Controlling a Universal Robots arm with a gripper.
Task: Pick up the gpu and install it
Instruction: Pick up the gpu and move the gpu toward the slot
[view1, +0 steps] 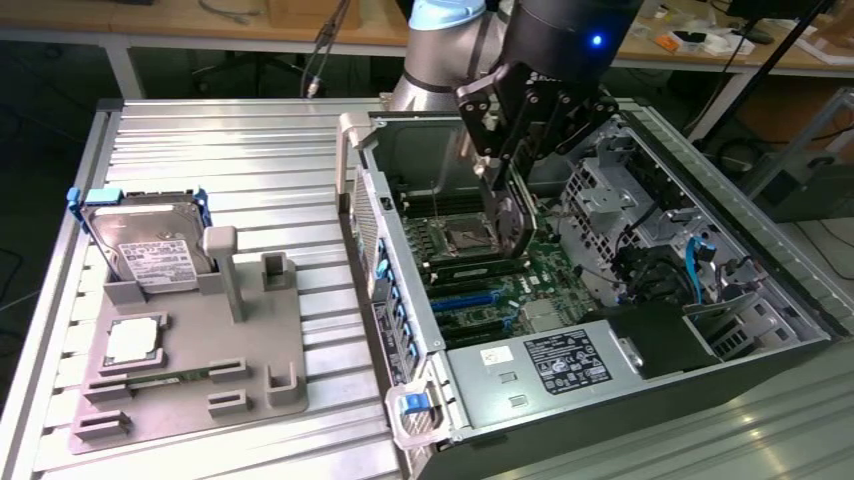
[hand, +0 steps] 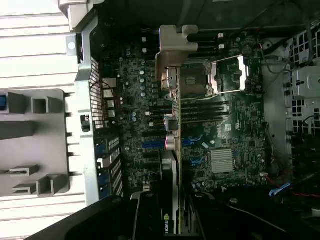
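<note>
My gripper (view1: 509, 180) hangs inside the open computer case (view1: 367, 200), shut on the gpu (view1: 514, 228). The card stands on edge, upright, just above the motherboard (view1: 534, 262) near the CPU socket (view1: 469, 238). In the wrist view the gpu (hand: 170, 130) is seen edge-on, running from its silver bracket (hand: 172, 47) back to my gripper (hand: 172, 217), whose dark fingers (hand: 147, 215) clamp both faces. The blue expansion slots (hand: 150, 145) lie just beside the card's lower edge.
A grey parts holder (view1: 200, 385) on the ribbed metal table carries a hard drive (view1: 150, 245) with a white label and a CPU (view1: 134, 342). Inside the case are the power supply (view1: 561, 362), drive cages (view1: 601, 195) and blue cables (view1: 701, 265).
</note>
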